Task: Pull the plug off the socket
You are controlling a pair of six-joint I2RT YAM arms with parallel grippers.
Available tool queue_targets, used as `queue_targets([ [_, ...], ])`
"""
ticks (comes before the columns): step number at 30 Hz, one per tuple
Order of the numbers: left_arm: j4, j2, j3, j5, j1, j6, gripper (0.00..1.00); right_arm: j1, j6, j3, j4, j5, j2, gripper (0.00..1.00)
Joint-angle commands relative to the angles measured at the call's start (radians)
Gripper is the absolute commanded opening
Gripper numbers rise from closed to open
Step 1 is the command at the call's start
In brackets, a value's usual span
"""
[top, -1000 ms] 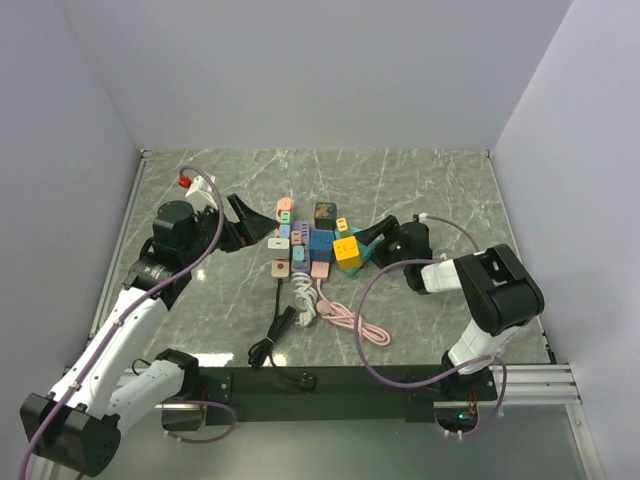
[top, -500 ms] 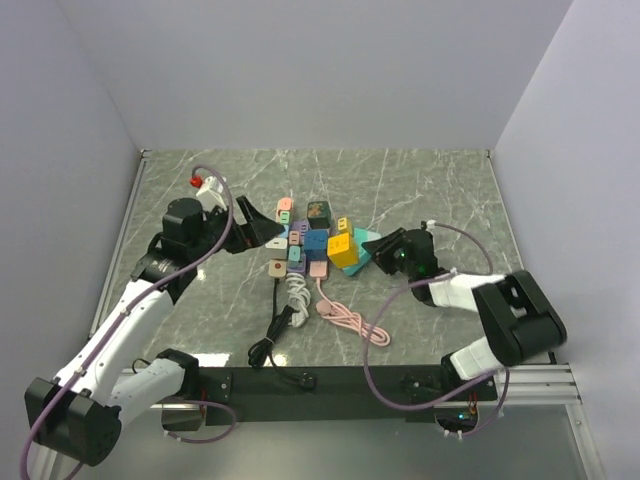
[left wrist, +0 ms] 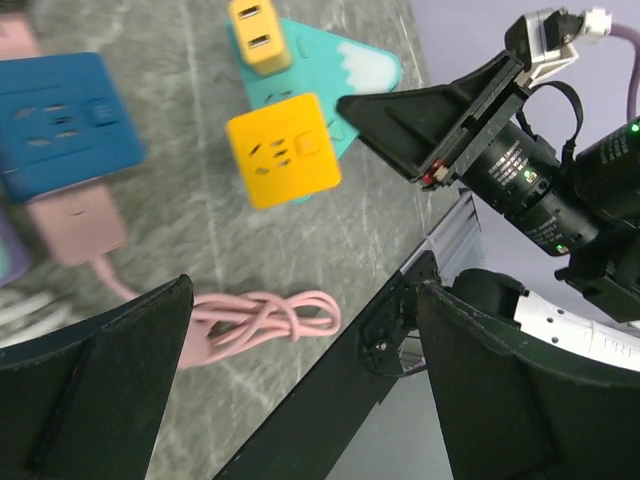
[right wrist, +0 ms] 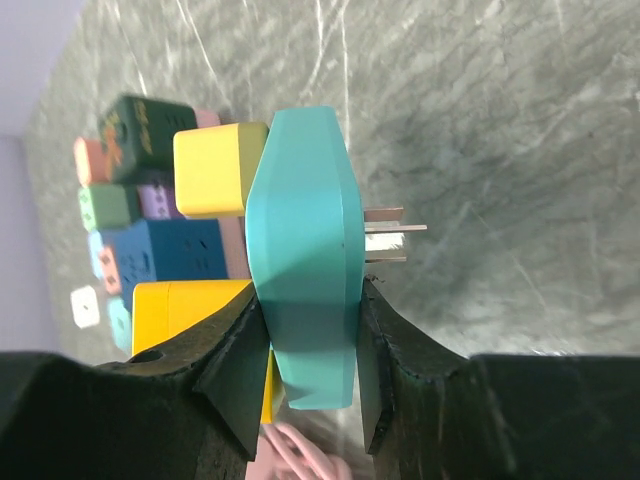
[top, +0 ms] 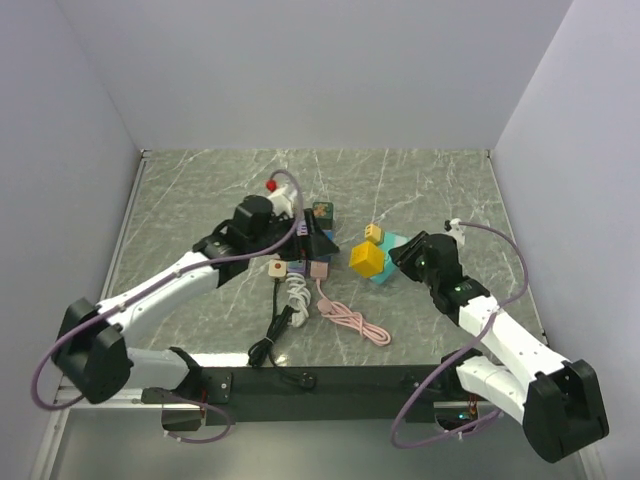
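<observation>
1. The right fingers (right wrist: 235, 370) are clamped on the flat sides of the teal plug (right wrist: 305, 230), one on each face. This grip leaves the metal prongs (right wrist: 392, 230) free to slide straight out.
2. In the right wrist view the prongs stand bare at centre right with only grey surface (top: 420, 190) behind them. I judge the plug already out of its socket.
3. A yellow cube (left wrist: 283, 150) rides on the teal body, so it appears to have come away with the plug rather than separately.
4. In the overhead view the plug sits right of centre, apart from the cluster of blocks at the middle of the frame.
5. The left fingers (left wrist: 90, 400) are spread wide with nothing between them, and they fill the lower corners of the left wrist view.
6. They hang over the blue socket block (left wrist: 65, 110) at the upper left of that view. That is probably a passing position, on the way to the yellow cube on the teal body.
7. A pink plug (left wrist: 75, 225) stays seated under the blue block, and its pink cable (left wrist: 265, 315) is coiled at lower centre. It lies outside the right arm's path.
</observation>
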Motion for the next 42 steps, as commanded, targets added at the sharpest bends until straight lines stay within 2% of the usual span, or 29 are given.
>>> queue_targets([
  [1, 0.118, 0.067, 0.077, -0.044, -0.084, -0.045, 0.99, 0.006, -0.075, 0.054, 0.002, -0.022, -0.057, 0.0],
  [8, 0.11, 0.259, 0.183, -0.124, -0.178, -0.037, 0.99, 0.004, -0.108, 0.08, -0.018, -0.082, -0.127, 0.0],
  [19, 0.078, 0.359, 0.254, -0.277, -0.238, -0.02, 0.99, 0.004, -0.129, 0.142, -0.03, -0.185, -0.157, 0.0],
  [27, 0.126, 0.436, 0.312, -0.166, -0.271, -0.031, 0.99, 0.004, -0.121, 0.16, -0.015, -0.216, -0.145, 0.0],
  [30, 0.126, 0.445, 0.309, -0.147, -0.29, -0.045, 0.9, 0.004, -0.12, 0.171, -0.017, -0.2, -0.148, 0.0],
  [33, 0.173, 0.431, 0.282, -0.123, -0.29, -0.069, 0.76, 0.004, -0.114, 0.175, -0.021, -0.174, -0.148, 0.0],
  [34, 0.175, 0.42, 0.273, -0.123, -0.29, -0.074, 0.64, 0.004, -0.115, 0.177, -0.026, -0.168, -0.147, 0.0],
  [36, 0.175, 0.411, 0.269, -0.129, -0.29, -0.08, 0.48, 0.002, -0.114, 0.181, -0.027, -0.162, -0.14, 0.0],
  [37, 0.17, 0.405, 0.272, -0.133, -0.289, -0.083, 0.29, 0.004, -0.117, 0.181, -0.027, -0.16, -0.137, 0.0],
  [38, 0.17, 0.403, 0.275, -0.136, -0.29, -0.085, 0.2, 0.002, -0.118, 0.181, -0.03, -0.159, -0.13, 0.0],
  [40, 0.164, 0.409, 0.292, -0.126, -0.29, -0.096, 0.0, 0.005, -0.12, 0.186, -0.035, -0.154, -0.121, 0.13],
  [41, 0.167, 0.411, 0.297, -0.121, -0.29, -0.099, 0.0, 0.004, -0.123, 0.189, -0.036, -0.157, -0.116, 0.31],
  [42, 0.167, 0.416, 0.305, -0.119, -0.289, -0.1, 0.0, 0.005, -0.123, 0.188, -0.04, -0.157, -0.107, 0.42],
])
